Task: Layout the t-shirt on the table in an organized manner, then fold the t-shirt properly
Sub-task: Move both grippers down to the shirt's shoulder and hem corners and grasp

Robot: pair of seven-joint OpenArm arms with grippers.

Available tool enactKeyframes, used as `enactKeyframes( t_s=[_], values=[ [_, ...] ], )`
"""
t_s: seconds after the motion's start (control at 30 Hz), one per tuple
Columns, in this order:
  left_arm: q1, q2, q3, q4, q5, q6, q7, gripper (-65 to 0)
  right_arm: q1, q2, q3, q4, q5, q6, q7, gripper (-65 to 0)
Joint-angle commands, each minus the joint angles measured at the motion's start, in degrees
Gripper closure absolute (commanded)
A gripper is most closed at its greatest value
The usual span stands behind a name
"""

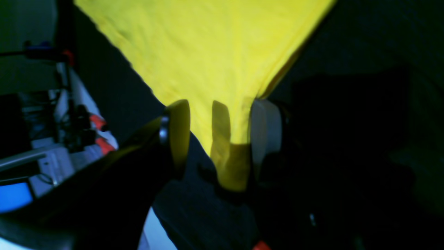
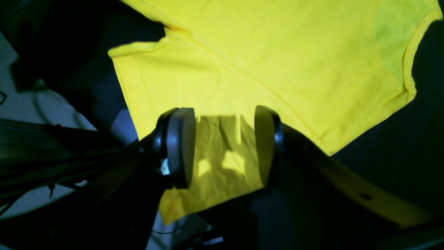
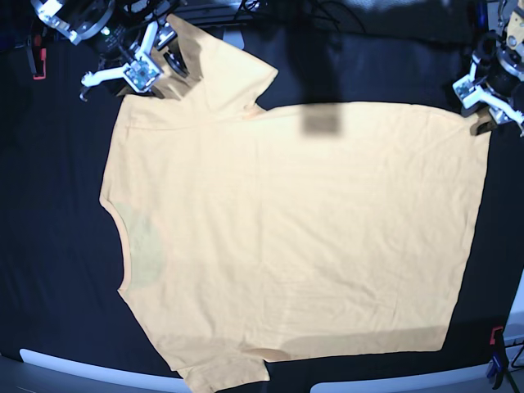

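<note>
Base view, left to right. Right gripper (image 3: 160, 61) sits at the sleeve end of the t-shirt (image 3: 303, 229), fingers apart, straddling the sleeve (image 2: 222, 152) cloth but not pinching it; the rest of the shirt spreads forward and away from this hand. Shirt lies flat on the table (image 3: 49, 246), back or front up I cannot tell, collar (image 3: 123, 221) at the left end, hem at the right, so its long axis runs from one gripper to the other. Left gripper (image 3: 483, 110) is at the top hem corner; in its wrist view the cloth funnels to a point (image 1: 230, 163) against the right-hand pad, but the fingers are still apart, so I judge it not clamped on the t-shirt. Layout looks about done. Next fold likely turns on the edge nearest both hands: the shirt extends away from each, toward the opposite long edge. Each arm is nearer its own end.
</note>
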Motion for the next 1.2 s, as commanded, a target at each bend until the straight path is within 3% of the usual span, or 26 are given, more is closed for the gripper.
enactKeyframes(
  t_s=[0.0, 0.17, 0.3, 0.4, 0.47, 0.63, 0.77, 0.8, 0.87, 0.93, 1.07, 1.17],
  values=[
    [-0.87, -0.94, 0.35, -0.74, 0.00, -0.61, 0.90, -26.8, -0.28, 0.42, 0.26, 1.14, 0.57, -0.07, 1.25, -27.0],
    [-3.17, -0.96, 1.11, -3.58, 0.02, -0.66, 0.63, -23.5, -0.28, 0.44, 0.26, 1.14, 0.57, -0.07, 1.16, -27.0],
    [-3.30, -0.96, 1.11, -4.11, 0.00, -0.66, 0.37, -10.3, -0.28, 0.44, 0.26, 1.14, -2.19, 0.31, 1.14, -27.0],
    [-3.30, -0.94, 1.11, -4.11, -0.02, -0.66, -0.26, 0.0, -0.33, 1.18, 0.26, 1.14, -7.15, 3.85, 1.09, -27.0],
    [-3.28, -0.96, 1.11, -4.11, -0.02, -0.66, -0.22, 0.0, -0.31, 2.86, 0.26, 1.14, -8.28, 5.49, 1.09, -27.0],
    [-2.49, -0.94, 1.11, -4.11, 0.00, -0.63, -0.22, 0.0, -0.33, 7.30, 0.26, 1.11, -13.27, 5.77, -0.55, -28.3],
    [-2.34, -0.98, 1.11, -4.09, 0.00, -0.63, 1.73, 0.0, -0.33, 9.01, 0.26, 1.11, -13.97, 5.73, -1.86, -28.3],
    [-2.34, -0.98, 1.11, -4.07, 0.00, -0.63, 3.39, -1.3, -0.33, 8.96, 0.26, 1.11, -13.97, 5.73, -1.86, -28.3],
    [-2.32, -1.11, 1.11, -3.89, 0.00, -0.63, 6.99, -20.7, -0.33, 8.96, 0.26, 1.11, -13.94, 5.73, -1.81, -28.3],
    [-2.03, -1.57, 1.11, -3.67, 0.09, -0.63, 8.83, -29.6, -0.31, 8.98, 0.26, 1.11, -13.94, 5.73, -1.66, -28.3],
    [-0.22, -3.72, 1.11, -2.16, 2.89, -0.61, 8.33, -29.6, -0.31, 8.96, 0.26, 1.11, -13.94, 5.73, -1.66, -28.3],
    [1.33, -4.83, 1.11, -1.53, 3.04, -0.63, 4.79, -29.6, -0.31, 8.98, 0.26, 1.11, -13.94, 5.73, -1.66, -28.3]
  ],
)
